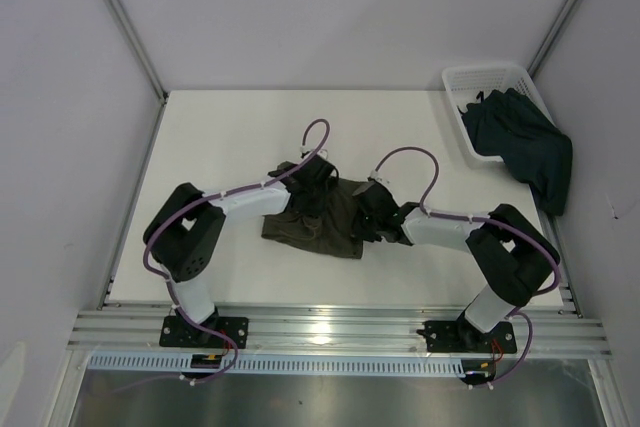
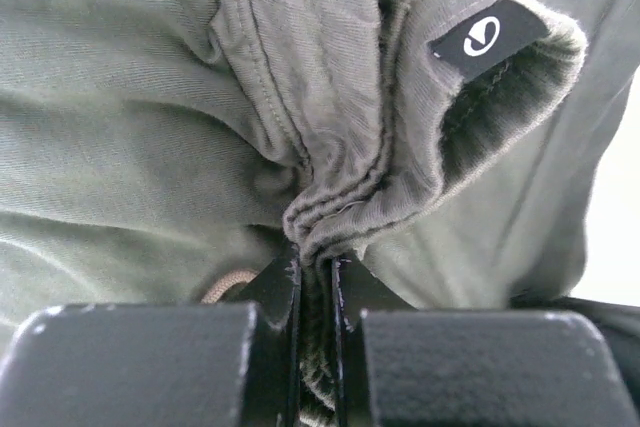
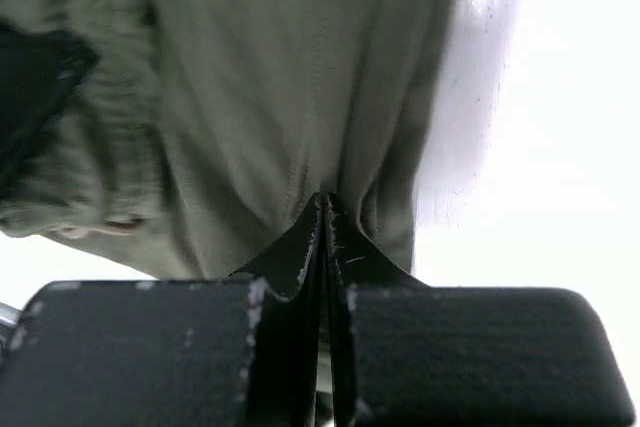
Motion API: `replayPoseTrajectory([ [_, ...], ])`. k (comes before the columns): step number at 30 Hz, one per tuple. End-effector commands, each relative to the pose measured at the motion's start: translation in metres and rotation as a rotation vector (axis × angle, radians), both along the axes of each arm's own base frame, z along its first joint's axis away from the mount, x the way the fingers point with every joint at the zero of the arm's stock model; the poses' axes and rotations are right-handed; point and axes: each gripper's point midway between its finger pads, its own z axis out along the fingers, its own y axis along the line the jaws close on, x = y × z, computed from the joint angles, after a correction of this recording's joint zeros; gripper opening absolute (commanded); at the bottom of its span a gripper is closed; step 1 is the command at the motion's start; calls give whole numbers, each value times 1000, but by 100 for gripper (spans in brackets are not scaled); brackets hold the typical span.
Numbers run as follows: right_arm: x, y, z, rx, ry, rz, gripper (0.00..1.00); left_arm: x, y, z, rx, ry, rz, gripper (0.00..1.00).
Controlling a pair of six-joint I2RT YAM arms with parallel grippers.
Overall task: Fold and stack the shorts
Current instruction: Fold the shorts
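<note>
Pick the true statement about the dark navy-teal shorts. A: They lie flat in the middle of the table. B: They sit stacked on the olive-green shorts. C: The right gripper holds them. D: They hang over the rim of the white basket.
D: the dark navy-teal shorts drape over the white basket rim, apart from the olive-green shorts mid-table.

Olive-green shorts (image 1: 322, 219): plain, no print, tonal stitching, on white counter (image 1: 230, 137). Label (image 2: 490, 37): black w/ white round logo. Drawstring (image 2: 226, 285): tan. Navy-teal shorts (image 1: 525, 142): dark, solid colour. Mesh basket (image 1: 470, 79): white, lattice-pattern walls. Left tool (image 2: 316, 269) & right tool (image 3: 322, 219): matte black. Cables (image 1: 405, 154): purple. Rail (image 1: 330, 332): silver.
</note>
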Motion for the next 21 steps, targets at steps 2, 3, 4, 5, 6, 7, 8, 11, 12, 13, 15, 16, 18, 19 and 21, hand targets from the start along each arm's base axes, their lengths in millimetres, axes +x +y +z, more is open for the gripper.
replayPoseTrajectory([
  [2,1,-21,-1,-71,26,-52,0,-17,50,-12,155,59,-20,0],
  [3,3,-24,-2,-77,27,-53,0,-18,49,-12,151,62,-22,0],
  [4,5,-27,0,-75,25,-54,0,-19,48,-13,152,66,-22,0],
  [5,8,-30,1,-75,21,-62,0,-18,47,-13,152,63,-22,0],
  [6,9,-33,1,-83,16,-60,0,-20,46,-14,158,66,-26,0],
  [7,11,-35,4,-81,7,-62,0,-20,45,-17,164,70,-28,0],
  [8,13,-37,6,-79,1,-66,1,-20,44,-16,165,69,-31,0],
  [11,20,-43,17,-50,-20,-73,10,-21,43,-15,209,59,-34,0],
  [12,22,-43,20,-34,-20,-68,12,-20,44,-14,224,50,-30,0],
  [13,27,-49,23,-30,-28,-74,21,-20,44,-11,229,48,-33,0],
  [15,34,-54,30,-7,-36,-80,30,-18,41,-3,222,32,-32,0],
  [16,37,-55,32,-4,-44,-71,31,-17,40,1,223,28,-36,0],
  [18,43,-54,35,17,-57,-56,35,-15,38,12,223,13,-38,0],
  [19,47,-50,39,45,-59,-40,36,-14,40,18,236,6,-34,0],
  [21,49,-45,33,47,-50,-11,40,-12,39,27,242,-9,-37,0],
])
